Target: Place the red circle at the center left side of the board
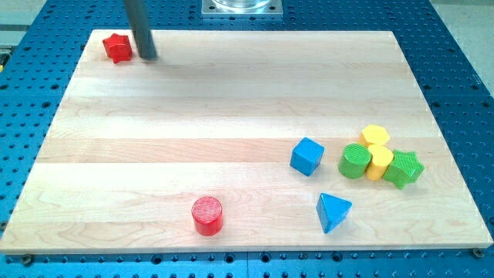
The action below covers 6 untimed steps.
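The red circle (pixel 207 215), a short ribbed cylinder, stands near the view's bottom edge of the wooden board (pixel 193 116), left of centre. My tip (pixel 148 56) rests on the board at the view's top left, just right of a red star (pixel 117 48). The tip is far from the red circle, up and to the left of it.
A blue cube (pixel 306 156) and a blue triangle (pixel 333 211) lie right of centre. At the right sits a cluster: a green circle (pixel 355 161), two yellow blocks (pixel 376 136) (pixel 379 162) and a green star (pixel 404 168). A metal base (pixel 241 7) is at the top.
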Tool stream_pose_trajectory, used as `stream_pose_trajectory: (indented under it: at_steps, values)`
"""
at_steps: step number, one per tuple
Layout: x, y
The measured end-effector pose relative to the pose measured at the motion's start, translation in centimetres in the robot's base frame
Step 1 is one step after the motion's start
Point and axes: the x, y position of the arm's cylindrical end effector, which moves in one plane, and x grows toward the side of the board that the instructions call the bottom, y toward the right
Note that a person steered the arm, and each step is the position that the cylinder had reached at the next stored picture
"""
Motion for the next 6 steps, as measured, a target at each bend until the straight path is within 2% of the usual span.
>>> stream_pose_trajectory:
  at_steps: [1,2,3,4,5,6]
  values:
    - [8.6,6.4]
    - [15.1,8.5]
    - [18.7,8.5]
    - [22.4,14.0]
    - [27.9,17.6]
    - [31.8,18.9]
